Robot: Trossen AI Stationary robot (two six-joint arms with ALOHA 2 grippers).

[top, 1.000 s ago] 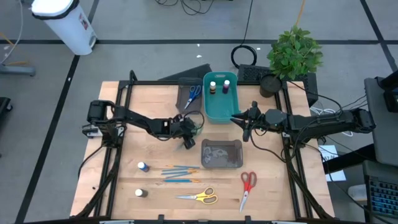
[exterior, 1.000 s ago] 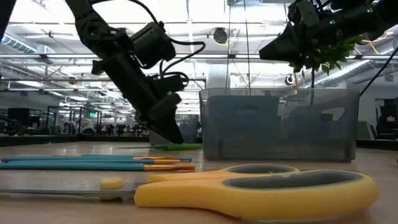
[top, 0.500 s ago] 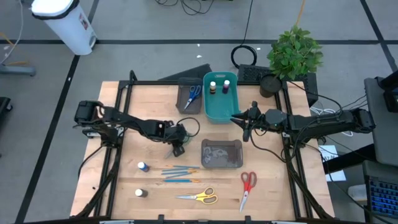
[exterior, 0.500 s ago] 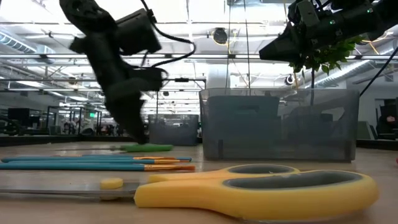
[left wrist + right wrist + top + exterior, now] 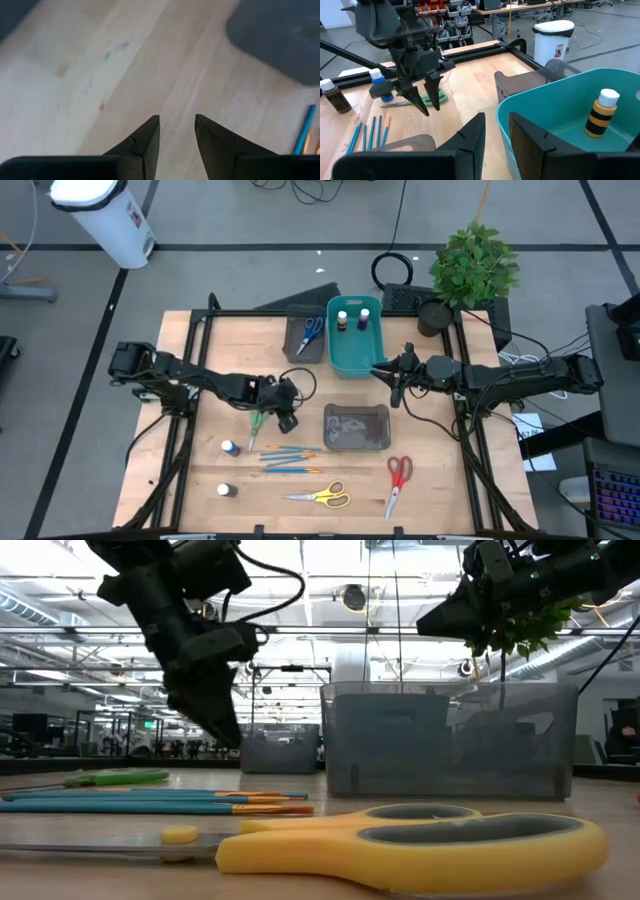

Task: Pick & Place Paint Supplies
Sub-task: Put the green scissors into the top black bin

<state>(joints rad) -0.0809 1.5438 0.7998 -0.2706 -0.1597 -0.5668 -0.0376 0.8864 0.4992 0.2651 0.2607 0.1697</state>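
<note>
Left gripper mid-table, jaws slightly parted, empty; right gripper beside teal bin, parted. Four scissors; four paint bottles.

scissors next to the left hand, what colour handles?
Green handles on the scissors; the high view shows it best.

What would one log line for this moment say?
left gripper: open, empty, above wooden table | green-handled scissors: flat on table beside it | right gripper: open, hovering beside teal plastic bin
</note>
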